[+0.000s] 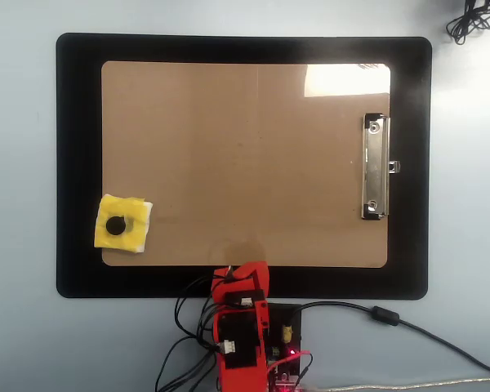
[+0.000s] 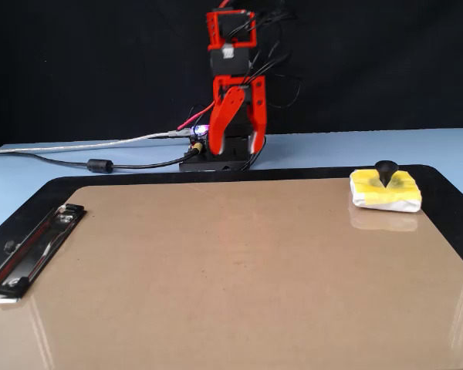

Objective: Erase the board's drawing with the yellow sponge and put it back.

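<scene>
From the overhead view I have the board [image 1: 245, 163] lying across the middle of the frame on a black mat [image 1: 77, 163], its metal clip [image 1: 375, 167] at the right edge. The brown surface looks bare to me: I can find no drawing on it, only a bright glare patch in the upper right. The yellow sponge [image 1: 123, 223] sits at the lower left corner of the board, overhanging its edge onto the mat, knob up. I take that as its parking spot, so I judge the wiping finished and the sponge returned. My arm [image 1: 241, 327] is folded at the bottom centre of the frame, off the board, with the gripper [image 1: 238, 278] just over the mat's lower border and well apart from the sponge. Its jaws stack one behind the other here, so I cannot tell from this view how far they are open.

In the fixed view I look across the board [image 2: 231, 270] toward the arm [image 2: 233, 92], which stands folded at top centre on the pale blue tabletop [image 2: 355, 146]. The gripper [image 2: 237, 142] hangs pointing down, holding nothing, its fingers spread open with a wide gap. The sponge [image 2: 386, 190] rests at the right, near the board's far corner, and the clip [image 2: 31, 250] lies at the left edge. No marks show here either.
</scene>
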`<state>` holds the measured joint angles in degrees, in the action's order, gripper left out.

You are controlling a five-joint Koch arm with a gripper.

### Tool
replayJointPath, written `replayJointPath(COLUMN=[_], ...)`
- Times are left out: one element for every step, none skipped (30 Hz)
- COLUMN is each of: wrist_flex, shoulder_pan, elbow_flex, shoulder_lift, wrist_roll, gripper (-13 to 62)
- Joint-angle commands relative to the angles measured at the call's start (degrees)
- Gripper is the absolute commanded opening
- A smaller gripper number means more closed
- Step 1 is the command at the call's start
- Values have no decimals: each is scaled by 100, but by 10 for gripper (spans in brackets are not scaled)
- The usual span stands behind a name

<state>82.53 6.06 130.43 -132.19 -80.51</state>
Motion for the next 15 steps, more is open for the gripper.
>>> replayJointPath(wrist_flex=[35,35,44,62,88,88,88,97,123,149,193,255,325,422,475], shoulder_pan=[-97,-105,-105,-114,-114,-114,-132,-176,-299,-448,-633,-809,-967,-1143,-1283], elbow_flex=[193,325,413,501,554,624,703,791,853,870,879,914,940,1011,1072], shoulder_lift=[-246,-246,-246,-246,-246,-246,-246,-246,-255,-246,-246,-246,-246,-246,-246], wrist_roll=[53,44,26,18,9,0,-18,-53,-114,-176,-255,-290,-308,-308,-308], gripper=[338,338,338,338,338,338,338,338,338,338,338,338,338,338,339])
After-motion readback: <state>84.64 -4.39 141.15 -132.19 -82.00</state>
